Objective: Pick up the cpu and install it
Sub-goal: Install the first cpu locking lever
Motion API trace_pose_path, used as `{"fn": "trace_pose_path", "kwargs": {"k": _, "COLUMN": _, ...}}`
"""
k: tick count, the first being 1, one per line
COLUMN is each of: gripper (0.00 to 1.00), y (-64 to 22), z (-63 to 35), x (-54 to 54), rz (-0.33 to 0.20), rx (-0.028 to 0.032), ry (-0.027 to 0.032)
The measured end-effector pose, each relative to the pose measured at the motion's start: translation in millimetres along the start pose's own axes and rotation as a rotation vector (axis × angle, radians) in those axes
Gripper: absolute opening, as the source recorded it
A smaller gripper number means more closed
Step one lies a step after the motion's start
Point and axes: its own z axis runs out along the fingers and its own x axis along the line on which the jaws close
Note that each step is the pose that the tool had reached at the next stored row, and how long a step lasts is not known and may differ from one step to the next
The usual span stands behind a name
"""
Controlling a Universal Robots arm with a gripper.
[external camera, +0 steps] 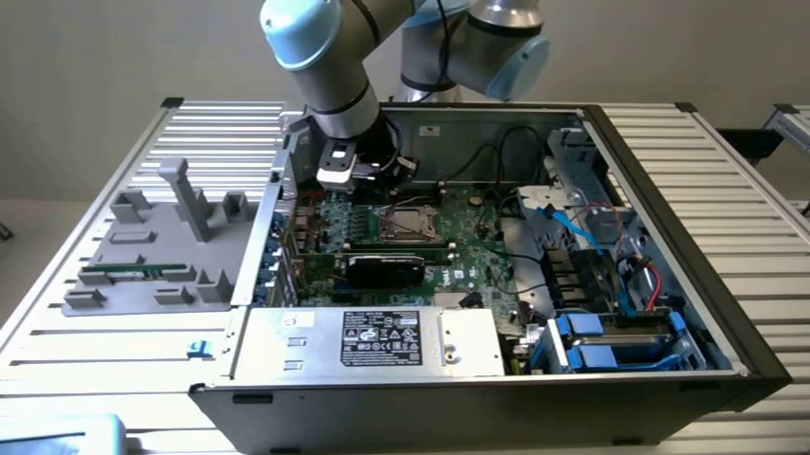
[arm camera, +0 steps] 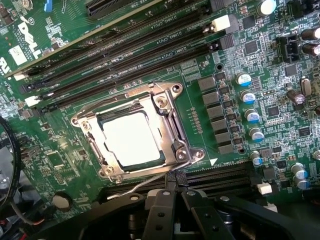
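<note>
The cpu [arm camera: 131, 139] is a pale square chip lying flat in the motherboard socket, with the socket's metal frame [arm camera: 172, 125] closed around its edges. In the exterior view the same socket [external camera: 408, 223] sits mid-board inside the open computer case [external camera: 658, 237]. My gripper [arm camera: 175, 189] hangs just beside the socket, at the edge nearest the long black slot. Its two black fingers are shut together with nothing held between them. Their tips are right at the socket's thin wire lever [arm camera: 145, 184]; I cannot tell whether they touch it. In the exterior view my gripper [external camera: 360, 171] reaches down into the case from the back.
A black graphics card [external camera: 386, 265] stands just in front of the socket, and empty memory slots [arm camera: 125, 55] run along its other side. A power supply [external camera: 379, 341] fills the case front, with blue drive bays [external camera: 608, 341] at the exterior view's right. A grey fixture [external camera: 152, 246] with a green stick [external camera: 127, 272] lies outside the case.
</note>
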Motion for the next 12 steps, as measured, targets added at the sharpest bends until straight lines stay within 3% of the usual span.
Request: {"fn": "trace_pose_path", "kwargs": {"k": 12, "gripper": 0.11, "y": 1.1, "z": 2.1, "x": 1.4, "rz": 0.0, "rx": -0.0001, "ry": -0.0001}}
